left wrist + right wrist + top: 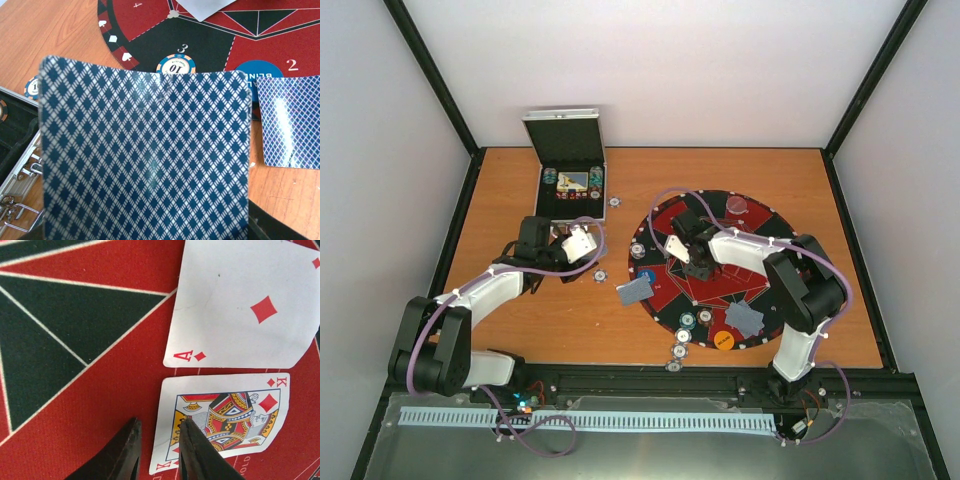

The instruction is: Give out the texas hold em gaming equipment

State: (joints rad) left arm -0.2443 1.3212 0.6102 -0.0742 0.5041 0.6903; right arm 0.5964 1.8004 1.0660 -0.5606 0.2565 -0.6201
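Observation:
My left gripper point(578, 243) hovers over the bare table left of the round mat, shut on a playing card point(145, 155) whose blue diamond-patterned back fills the left wrist view and hides the fingers. My right gripper point(160, 422) is low over the red and black poker mat point(665, 215). Its fingers stand slightly open, nothing between them, and one fingertip lies over the left edge of a face-up king of diamonds point(235, 415). An ace of diamonds point(245, 305) lies face up just beyond it. Poker chips point(678, 351) are scattered round the mat's rim.
An open metal case point(565, 180) with chips inside stands at the back left. Face-down cards point(633, 291) point(744, 320) lie at the mat's left and near edges. An orange disc point(723, 340) and a blue disc point(255, 75) sit on the mat, a "10" chip point(175, 65) nearby.

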